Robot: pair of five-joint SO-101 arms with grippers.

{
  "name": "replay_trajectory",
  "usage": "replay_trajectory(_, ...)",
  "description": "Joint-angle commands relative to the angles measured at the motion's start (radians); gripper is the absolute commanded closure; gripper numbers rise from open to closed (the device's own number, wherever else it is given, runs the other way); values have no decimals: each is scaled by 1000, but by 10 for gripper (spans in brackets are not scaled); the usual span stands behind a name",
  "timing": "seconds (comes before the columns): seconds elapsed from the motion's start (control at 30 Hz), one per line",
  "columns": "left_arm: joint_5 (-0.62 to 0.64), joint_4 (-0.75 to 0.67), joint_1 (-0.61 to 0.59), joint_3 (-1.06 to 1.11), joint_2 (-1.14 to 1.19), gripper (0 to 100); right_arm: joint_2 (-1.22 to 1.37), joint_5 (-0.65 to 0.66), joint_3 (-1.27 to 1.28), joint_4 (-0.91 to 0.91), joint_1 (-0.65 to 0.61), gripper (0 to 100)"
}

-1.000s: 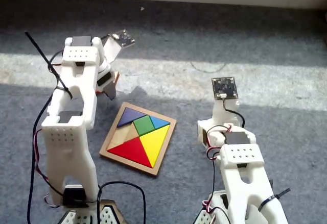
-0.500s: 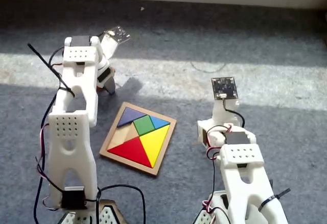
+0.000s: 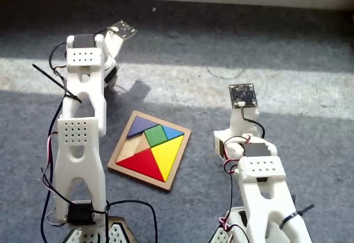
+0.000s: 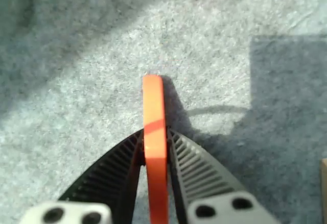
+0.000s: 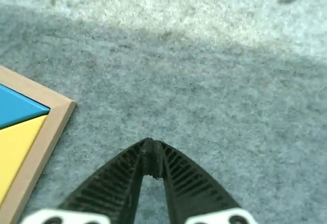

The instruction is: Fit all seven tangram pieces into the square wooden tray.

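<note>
An orange piece (image 4: 153, 106) is held edge-on between the closed jaws of the left gripper (image 4: 155, 131), above the grey worktop (image 3: 287, 49) toward its far left corner and well apart from the tray (image 3: 177, 160). The tray lies near the middle of the worktop with five coloured pieces (image 3: 166, 154) seated in it. A pale wood-coloured triangle (image 3: 130, 148) on its left side appears to be unfilled. The right gripper (image 5: 148, 155) is pinched closed on nothing, just beside the tray's right rim. For a clean fit, the orange piece should be carried over that gap, turned flat, matched to its neighbours' edges, and lowered before the grip is eased. If released tilted, it would probably be left propped on the rim.
</note>
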Motion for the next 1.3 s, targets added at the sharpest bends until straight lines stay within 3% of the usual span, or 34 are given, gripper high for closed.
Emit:
replay_trajectory(0.0, 14, 94, 13, -77, -24, 994, -1, 12, -8, -16, 10, 989)
replay_trajectory(0.53, 137, 138, 13, -97, -91, 994, 1, 12, -8, -16, 10, 989)
replay_trajectory(0.83, 146, 138, 56, 286, -410, 994, 1, 12, -8, -16, 10, 989)
replay_trajectory(1.27, 394, 104, 101, 862, -756, 994, 1, 12, -10, -16, 10, 989)
